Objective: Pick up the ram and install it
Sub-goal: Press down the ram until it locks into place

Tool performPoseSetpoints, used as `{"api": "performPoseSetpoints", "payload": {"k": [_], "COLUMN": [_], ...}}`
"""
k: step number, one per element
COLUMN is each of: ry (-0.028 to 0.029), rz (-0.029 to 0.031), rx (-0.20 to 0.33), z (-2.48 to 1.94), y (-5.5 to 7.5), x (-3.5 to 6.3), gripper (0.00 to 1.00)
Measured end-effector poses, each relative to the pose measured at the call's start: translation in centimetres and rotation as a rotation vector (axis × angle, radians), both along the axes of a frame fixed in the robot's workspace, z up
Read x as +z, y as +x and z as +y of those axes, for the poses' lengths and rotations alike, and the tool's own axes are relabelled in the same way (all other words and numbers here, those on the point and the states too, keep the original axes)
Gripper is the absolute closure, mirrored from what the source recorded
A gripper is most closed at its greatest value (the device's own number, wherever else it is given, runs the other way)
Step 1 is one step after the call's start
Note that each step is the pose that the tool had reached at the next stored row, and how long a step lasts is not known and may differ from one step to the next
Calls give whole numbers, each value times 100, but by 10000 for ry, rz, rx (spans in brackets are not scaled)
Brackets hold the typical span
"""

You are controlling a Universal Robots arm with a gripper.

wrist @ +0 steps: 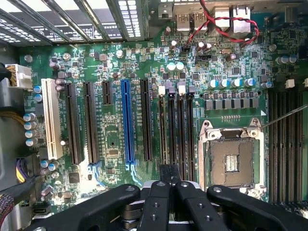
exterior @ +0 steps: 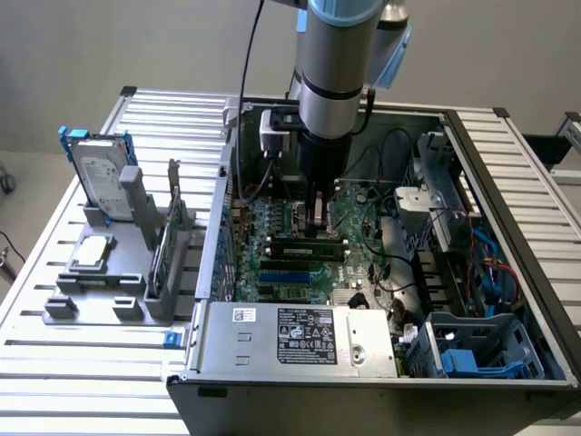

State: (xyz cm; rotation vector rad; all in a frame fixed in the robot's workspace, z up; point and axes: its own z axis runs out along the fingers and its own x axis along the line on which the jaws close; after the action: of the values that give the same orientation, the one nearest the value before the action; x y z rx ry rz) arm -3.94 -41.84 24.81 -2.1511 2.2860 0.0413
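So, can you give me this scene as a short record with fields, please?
gripper: shut, low over the memory slots in the case
held: cannot tell
ram: seems to stand on edge in the grey holder, outside the case
hard drive: upright in the holder
processor: flat on the holder
socket: empty

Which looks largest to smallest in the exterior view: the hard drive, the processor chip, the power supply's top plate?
1. Power supply's top plate, though it sits nearest the camera.
2. Hard drive, standing in its holder.
3. Processor chip, lying flat.
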Motion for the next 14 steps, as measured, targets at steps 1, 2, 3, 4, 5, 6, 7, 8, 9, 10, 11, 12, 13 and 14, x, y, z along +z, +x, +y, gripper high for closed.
{"api": "performPoseSetpoints", "payload": {"k": [1,2,3,4,5,6,7,8,9,10,11,12,13,14], "ry": [3,3,4,5,6,7,8,10,11,11,8,9,10,9], "rz": [-1,-1,-1,-1,-2,-4,-6,-8,-8,-10,-10,-12,-14,-15], "rx": [0,0,-2,-2,-1,-1,-1,1,1,0,-1,0,0,-1], "z": [3,8,15,23,33,41,47,49,49,49,49,49,50,49], "y": [0,0,-1,-1,-1,-1,0,0,0,-1,-1,-1,-1,-1], "x": [-18,-36,-55,-70,-83,-94,-103,-108,-112,-117,-119,-124,-130,-136], "gripper": [89,89,89,89,89,89,89,89,89,89,89,89,89,89]}}
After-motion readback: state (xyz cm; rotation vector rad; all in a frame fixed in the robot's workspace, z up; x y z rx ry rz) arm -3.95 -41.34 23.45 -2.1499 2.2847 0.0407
